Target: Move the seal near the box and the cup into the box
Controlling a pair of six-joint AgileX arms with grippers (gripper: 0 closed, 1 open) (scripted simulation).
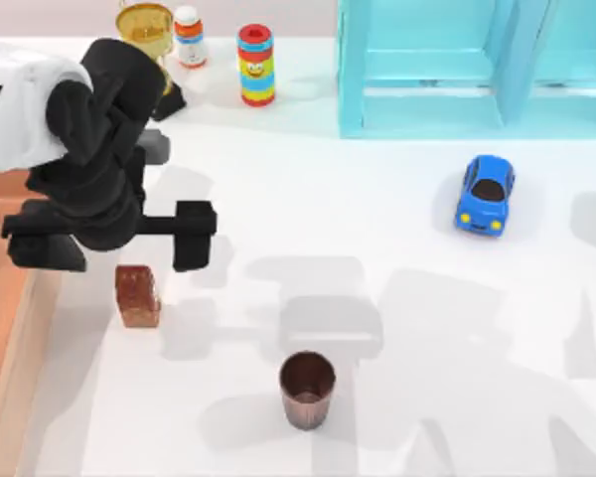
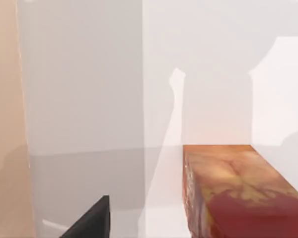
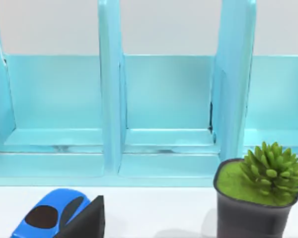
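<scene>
The seal (image 1: 138, 295) is a reddish-brown mottled block that stands upright on the table, close beside the tan rim of the box (image 1: 28, 348) at the left edge. My left gripper (image 1: 119, 253) hovers just behind and above the seal, open wide and holding nothing. The left wrist view looks down on the seal (image 2: 238, 193) with one dark fingertip (image 2: 92, 223) beside it and the box rim (image 2: 5, 124) along the side. The dark brown cup (image 1: 307, 390) stands upright near the table's front, to the right of the seal. One fingertip (image 3: 87, 220) of my right gripper shows, spread wide.
A gold trophy (image 1: 146, 28), a small bottle (image 1: 188, 36) and a striped stacking toy (image 1: 255, 64) stand at the back left. The turquoise shelf unit (image 1: 457, 70) fills the back right, with a blue toy car (image 1: 485, 193) before it. A potted plant (image 3: 258, 193) stands near the shelf.
</scene>
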